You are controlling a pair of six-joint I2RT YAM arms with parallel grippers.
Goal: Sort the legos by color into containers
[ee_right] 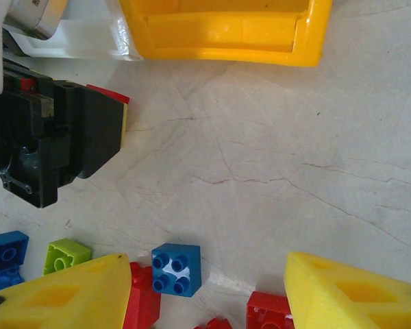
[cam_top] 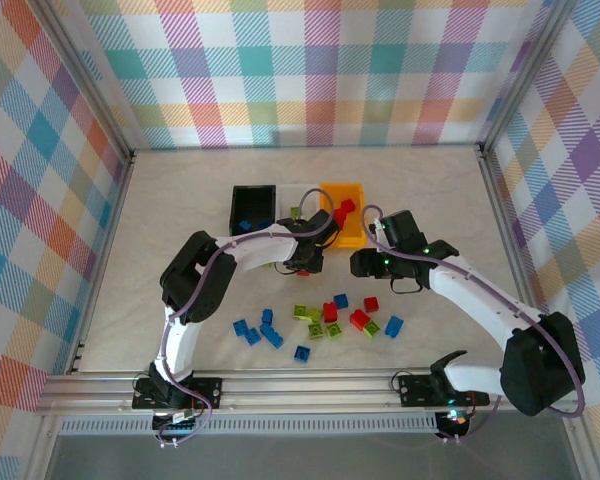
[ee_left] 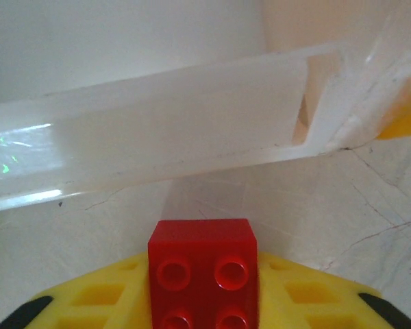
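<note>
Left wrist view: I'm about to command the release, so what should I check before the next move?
1. Red brick clamped in the left pincer: ok.
2. Left pincer above the orange bin: not ok; the white bin wall is ahead and the orange bin lies off to the right.
3. Orange bin is the one for reds: ok, red bricks lie inside.
4. Right pincer open and apart from the left pincer: ok.
5. Brick seated square in the grip: ok.
</note>
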